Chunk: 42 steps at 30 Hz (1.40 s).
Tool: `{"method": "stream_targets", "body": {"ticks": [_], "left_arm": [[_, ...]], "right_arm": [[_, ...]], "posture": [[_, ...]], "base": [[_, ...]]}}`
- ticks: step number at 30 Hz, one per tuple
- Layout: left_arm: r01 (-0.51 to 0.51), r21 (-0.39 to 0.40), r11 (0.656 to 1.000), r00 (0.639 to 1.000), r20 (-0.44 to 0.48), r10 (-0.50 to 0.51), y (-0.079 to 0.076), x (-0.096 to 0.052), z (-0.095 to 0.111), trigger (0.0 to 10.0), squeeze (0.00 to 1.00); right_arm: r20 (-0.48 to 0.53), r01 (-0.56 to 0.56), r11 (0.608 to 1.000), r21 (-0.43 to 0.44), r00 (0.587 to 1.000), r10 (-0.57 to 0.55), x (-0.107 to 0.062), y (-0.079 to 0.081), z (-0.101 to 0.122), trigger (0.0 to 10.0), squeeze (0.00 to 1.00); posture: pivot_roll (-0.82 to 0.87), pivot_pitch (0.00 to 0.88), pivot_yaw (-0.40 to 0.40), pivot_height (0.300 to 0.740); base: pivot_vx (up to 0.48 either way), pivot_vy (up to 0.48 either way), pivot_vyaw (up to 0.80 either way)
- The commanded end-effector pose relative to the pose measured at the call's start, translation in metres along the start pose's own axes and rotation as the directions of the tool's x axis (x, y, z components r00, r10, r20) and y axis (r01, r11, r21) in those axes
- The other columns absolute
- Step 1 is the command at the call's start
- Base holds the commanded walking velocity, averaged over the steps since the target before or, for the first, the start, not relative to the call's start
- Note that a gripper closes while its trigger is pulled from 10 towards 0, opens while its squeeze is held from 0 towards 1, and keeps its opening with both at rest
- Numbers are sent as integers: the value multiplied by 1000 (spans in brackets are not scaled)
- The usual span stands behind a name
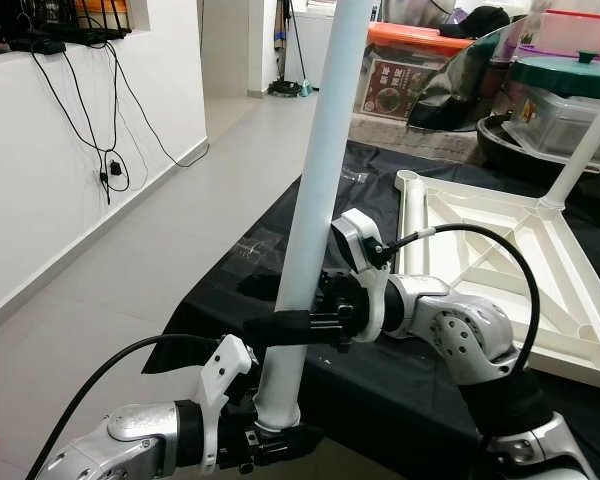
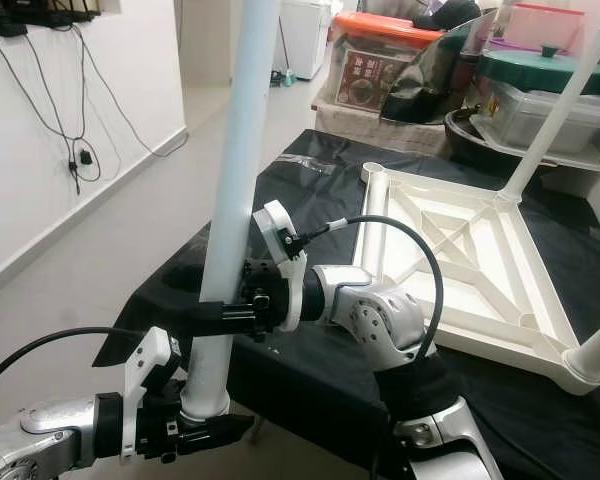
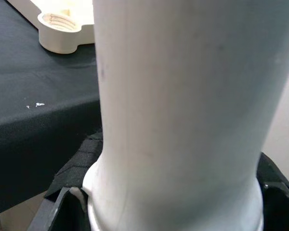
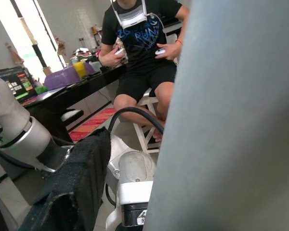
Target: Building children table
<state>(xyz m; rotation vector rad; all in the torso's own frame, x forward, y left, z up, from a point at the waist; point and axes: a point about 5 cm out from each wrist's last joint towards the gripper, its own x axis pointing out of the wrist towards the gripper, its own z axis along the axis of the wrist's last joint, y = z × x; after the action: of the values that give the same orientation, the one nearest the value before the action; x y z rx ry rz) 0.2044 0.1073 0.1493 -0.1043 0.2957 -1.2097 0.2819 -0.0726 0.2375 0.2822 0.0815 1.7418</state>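
Two end effectors clamp white table leg (image 1: 315, 190) | left (image 1: 270, 432) low, right (image 1: 295, 325) above | leg top cropped

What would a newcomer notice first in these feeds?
The long white table leg, held nearly upright in front of the robot: the left pincer clamps its flared lower end and the right pincer grips it higher up. Behind it on the right, the white tabletop lies upside down on a black cloth, with one leg already standing at its far corner.
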Motion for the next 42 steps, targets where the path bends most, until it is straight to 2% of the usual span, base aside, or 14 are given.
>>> {"method": "stream_targets", "body": {"ticks": [1, 2, 3, 4, 20, 21, 27, 29, 30, 34, 38, 39, 41, 42], "left_arm": [[25, 8, 1000, 1000, -8, -25, -4, 1, 2, 10000, 0], [25, 6, 1000, 1000, -9, -25, -4, 1, 2, 10000, 0], [25, 6, 1000, 1000, -9, -25, -4, 1, 2, 10000, 0], [25, 1, 1000, 1000, -10, -25, -4, 0, 1, 10000, 0], [-24, -26, 999, 999, -38, 23, 0, 1, -3, 10000, 0], [-46, -23, 999, 998, -45, 44, 2, 1, -4, 10000, 1000], [-83, -31, 996, 996, -24, 83, 2, 0, -6, 10000, 1000], [-135, -9, 991, 990, -44, 134, 0, -1, -14, 10000, 1000], [-168, 4, 986, 985, -46, 168, 0, -1, -18, 10000, 0], [-271, 16, 962, 962, -17, 271, 4, -2, -20, 10000, 0], [-271, 16, 962, 962, -17, 271, 4, -2, -20, 10000, 0], [-357, 24, 934, 934, 22, 357, 9, -3, -18, 10000, 0], [-357, 24, 934, 934, 22, 357, 9, -3, -18, 10000, 0], [-515, 22, 857, 854, 97, 511, 19, -5, -13, 10000, 0]], "right_arm": [[-14, -13, 1000, -2, 1000, 13, 0, 3, 0, 10000, 0], [-15, -16, 1000, 1, 1000, 16, 0, 3, -1, 3412, 0], [-15, -16, 1000, 1, 1000, 16, 0, 3, -1, 3412, 0], [-15, -21, 1000, 6, 1000, 21, 0, 4, -2, 0, 0], [-12, -38, 999, 11, 999, 38, -1, 6, -1, 0, 0], [-10, -36, 999, 10, 999, 36, -2, 5, 0, 0, 0], [1, -9, 1000, -5, 1000, 9, -10, 2, 5, 0, 0], [23, 77, 996, -37, 997, -77, -23, -7, 13, 0, 0], [38, 120, 992, -47, 992, -118, -30, -11, 16, 0, 0], [86, 237, 969, -71, 969, -231, -45, -20, 24, 0, 0], [86, 237, 969, -71, 969, -231, -45, -20, 24, 0, 0], [127, 330, 941, -81, 939, -319, -55, -26, 28, 0, 0], [127, 330, 941, -81, 939, -319, -55, -26, 28, 0, 0], [223, 513, 854, -93, 846, -484, -66, -40, 36, 0, 0]], "posture": [[206, 28, -79, 740], [205, 30, -78, 740], [205, 30, -78, 740], [205, 32, -78, 740], [206, 32, -77, 740], [206, 31, -77, 740], [209, 27, -80, 740], [211, 27, -82, 740], [212, 25, -87, 740], [213, 24, -89, 740], [213, 24, -89, 740], [214, 23, -89, 740], [214, 23, -89, 740], [211, 15, -88, 740]], "base": [[0, 0, 0], [0, 0, 0], [0, 0, 0], [0, 0, 0], [0, 0, 0], [0, 0, 0], [0, 0, 0], [0, 0, 0], [0, 0, 0], [0, 0, 0], [0, 0, 0], [0, 0, 0], [0, 0, 0], [0, 0, 0]]}}
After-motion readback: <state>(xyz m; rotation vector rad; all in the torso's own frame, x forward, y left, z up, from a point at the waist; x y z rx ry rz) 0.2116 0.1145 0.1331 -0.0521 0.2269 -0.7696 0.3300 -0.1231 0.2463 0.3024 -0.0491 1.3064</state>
